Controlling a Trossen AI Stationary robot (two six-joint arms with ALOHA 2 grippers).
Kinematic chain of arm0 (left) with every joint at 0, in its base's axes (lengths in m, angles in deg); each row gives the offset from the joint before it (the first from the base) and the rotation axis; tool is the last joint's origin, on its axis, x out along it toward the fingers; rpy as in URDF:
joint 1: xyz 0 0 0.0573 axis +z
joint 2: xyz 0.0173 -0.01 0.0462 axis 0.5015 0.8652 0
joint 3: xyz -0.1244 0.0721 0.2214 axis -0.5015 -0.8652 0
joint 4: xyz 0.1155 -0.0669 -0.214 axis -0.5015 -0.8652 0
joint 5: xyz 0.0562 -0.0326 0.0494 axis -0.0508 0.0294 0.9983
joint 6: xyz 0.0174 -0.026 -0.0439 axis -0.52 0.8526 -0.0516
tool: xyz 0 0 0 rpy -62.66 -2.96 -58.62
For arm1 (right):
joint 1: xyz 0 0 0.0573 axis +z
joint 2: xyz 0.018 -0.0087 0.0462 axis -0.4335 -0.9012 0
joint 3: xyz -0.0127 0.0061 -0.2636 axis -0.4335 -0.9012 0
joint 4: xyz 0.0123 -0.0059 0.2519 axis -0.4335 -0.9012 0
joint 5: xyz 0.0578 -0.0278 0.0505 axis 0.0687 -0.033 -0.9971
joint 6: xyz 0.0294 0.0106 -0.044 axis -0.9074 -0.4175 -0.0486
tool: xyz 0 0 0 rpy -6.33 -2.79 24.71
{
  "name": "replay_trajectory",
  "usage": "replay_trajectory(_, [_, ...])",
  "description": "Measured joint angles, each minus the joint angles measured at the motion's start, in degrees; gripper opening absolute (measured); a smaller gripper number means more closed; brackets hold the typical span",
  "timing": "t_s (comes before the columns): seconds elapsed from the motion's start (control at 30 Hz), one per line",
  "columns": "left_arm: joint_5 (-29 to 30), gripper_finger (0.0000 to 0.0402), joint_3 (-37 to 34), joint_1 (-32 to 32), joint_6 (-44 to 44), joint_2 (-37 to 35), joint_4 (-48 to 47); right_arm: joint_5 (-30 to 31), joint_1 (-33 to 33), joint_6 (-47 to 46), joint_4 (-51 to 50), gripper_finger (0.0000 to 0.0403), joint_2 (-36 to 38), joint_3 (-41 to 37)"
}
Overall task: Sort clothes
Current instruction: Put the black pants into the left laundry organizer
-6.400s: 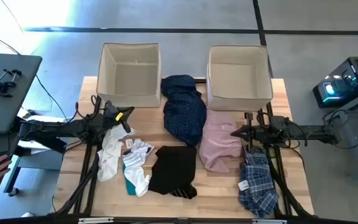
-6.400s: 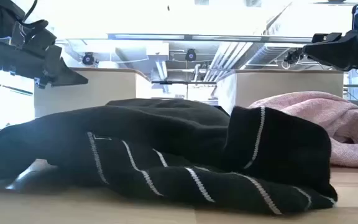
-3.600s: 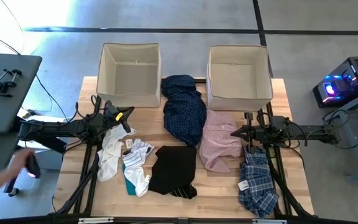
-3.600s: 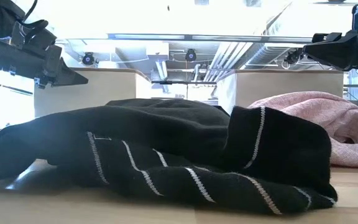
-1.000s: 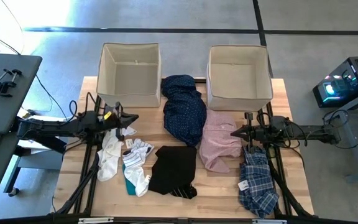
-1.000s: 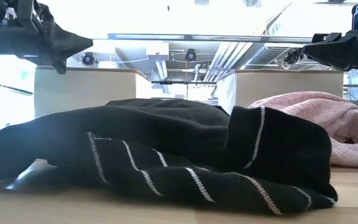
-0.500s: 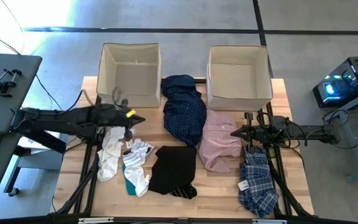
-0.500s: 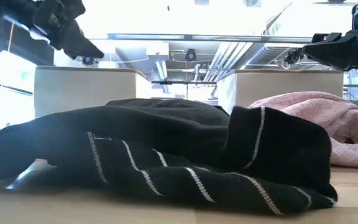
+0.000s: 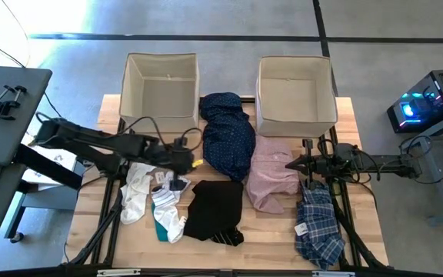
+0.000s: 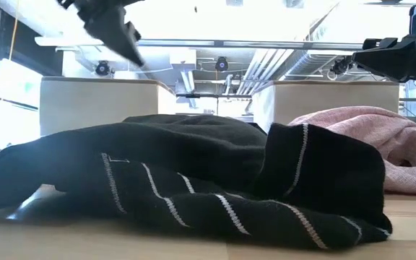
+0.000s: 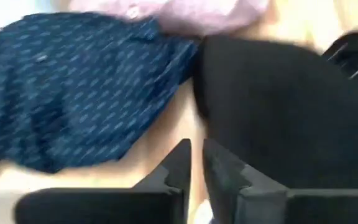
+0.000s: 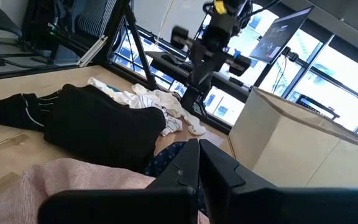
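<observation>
Currently left gripper [image 9: 196, 162] hovers beside navy dotted shirt [image 9: 228, 135], fingers [image 11: 178, 167] slightly parted, empty; right gripper [image 9: 289, 165] clenched above pale pink shirt [image 9: 271, 175].

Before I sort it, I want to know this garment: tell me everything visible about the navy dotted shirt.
The navy dotted shirt is soft dark blue fabric with small pale dots, crumpled in a long heap on the wooden table, between the two beige fabric boxes at its far end. Its near right edge meets the pale pink shirt. The left hand hovers beside its near left edge, not gripping it.
</observation>
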Motion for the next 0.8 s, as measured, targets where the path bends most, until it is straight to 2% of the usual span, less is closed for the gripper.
replay_trajectory(0.23, [-7.1, 0.0136, 8.0, -0.1, 3.3, 9.2, 0.7, 0.1, 0.0, 0.0, 0.0, 0.0, 0.0, 0.0])
replay_trajectory(0.33, [-7.4, 0.0179, 8.5, -0.1, 6.6, 12.4, 2.6, 0.1, 0.0, 0.0, 0.0, 0.0, 0.0, 0.0])
replay_trajectory(0.47, [-7.4, 0.0229, 8.6, 0.2, 15.1, 16.9, 6.1, 0.4, 0.0, 0.0, 0.0, 0.0, 0.0, 0.0])
replay_trajectory(0.6, [-7.6, 0.0252, 8.5, 0.8, 21.7, 21.5, 6.1, 0.4, 0.0, 0.0, 0.0, 0.0, 0.0, 0.0])
replay_trajectory(0.8, [-9.1, 0.0253, 8.5, 0.9, 27.1, 26.9, 6.3, 0.4, 0.0, 0.0, 0.0, 0.0, 0.0, 0.0])
